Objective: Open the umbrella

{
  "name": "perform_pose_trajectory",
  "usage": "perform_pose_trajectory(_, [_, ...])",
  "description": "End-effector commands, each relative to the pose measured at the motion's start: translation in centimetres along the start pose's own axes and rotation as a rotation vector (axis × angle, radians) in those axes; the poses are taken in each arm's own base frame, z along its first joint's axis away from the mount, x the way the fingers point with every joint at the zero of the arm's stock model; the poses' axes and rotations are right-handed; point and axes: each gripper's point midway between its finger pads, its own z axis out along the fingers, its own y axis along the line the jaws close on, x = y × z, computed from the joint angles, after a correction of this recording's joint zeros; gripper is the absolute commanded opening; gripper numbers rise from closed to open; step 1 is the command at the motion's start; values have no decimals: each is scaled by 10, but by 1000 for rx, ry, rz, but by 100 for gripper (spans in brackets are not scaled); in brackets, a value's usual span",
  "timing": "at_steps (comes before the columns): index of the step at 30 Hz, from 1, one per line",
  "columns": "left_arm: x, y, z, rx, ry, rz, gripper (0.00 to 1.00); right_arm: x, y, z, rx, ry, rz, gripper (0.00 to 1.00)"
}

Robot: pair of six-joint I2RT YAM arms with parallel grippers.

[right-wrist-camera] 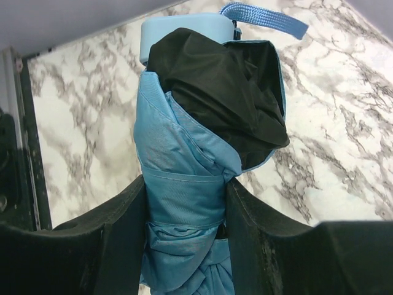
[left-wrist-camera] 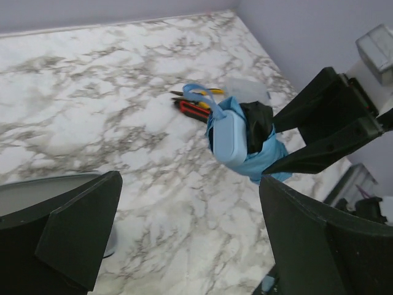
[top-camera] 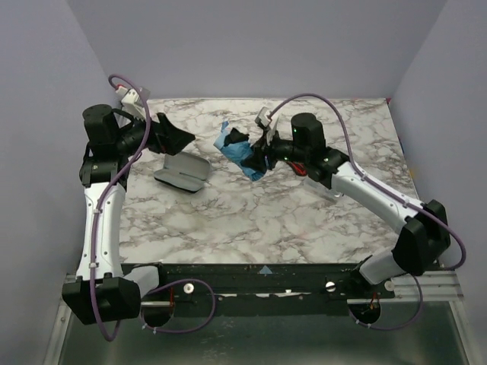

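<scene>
The folded umbrella (top-camera: 242, 155) has sky-blue fabric with black lining showing, and is held above the table's middle back. My right gripper (top-camera: 262, 152) is shut on the umbrella (right-wrist-camera: 184, 203), its jaws pressed against the strapped blue bundle. The light-blue handle (right-wrist-camera: 178, 31) and its wrist loop (right-wrist-camera: 264, 18) point away from the wrist camera. In the left wrist view the handle (left-wrist-camera: 230, 138) faces my left gripper (left-wrist-camera: 187, 239). My left gripper (top-camera: 176, 137) is open and empty, to the left of the umbrella and apart from it.
A flat grey case (top-camera: 183, 174) lies on the marble table (top-camera: 251, 220) below my left gripper. Red and yellow-handled tools (left-wrist-camera: 195, 104) lie beyond the umbrella in the left wrist view. Walls close in the back and both sides.
</scene>
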Motion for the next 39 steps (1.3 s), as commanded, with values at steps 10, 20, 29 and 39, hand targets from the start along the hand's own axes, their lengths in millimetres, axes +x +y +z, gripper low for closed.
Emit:
perform_pose_trajectory(10, [55,-98,22,423,172,-82,65,3,26,-74,60,-102,-593,0])
perform_pose_trajectory(20, [78,-113,43,410,263,-135,78,5,39,-92,20,-97,-861,0])
perform_pose_trajectory(29, [75,-135,54,488,262,-193,74,9,49,-89,-40,-76,-919,0])
perform_pose_trajectory(39, [80,-128,66,437,281,-242,60,7,47,-92,-17,-82,-943,0])
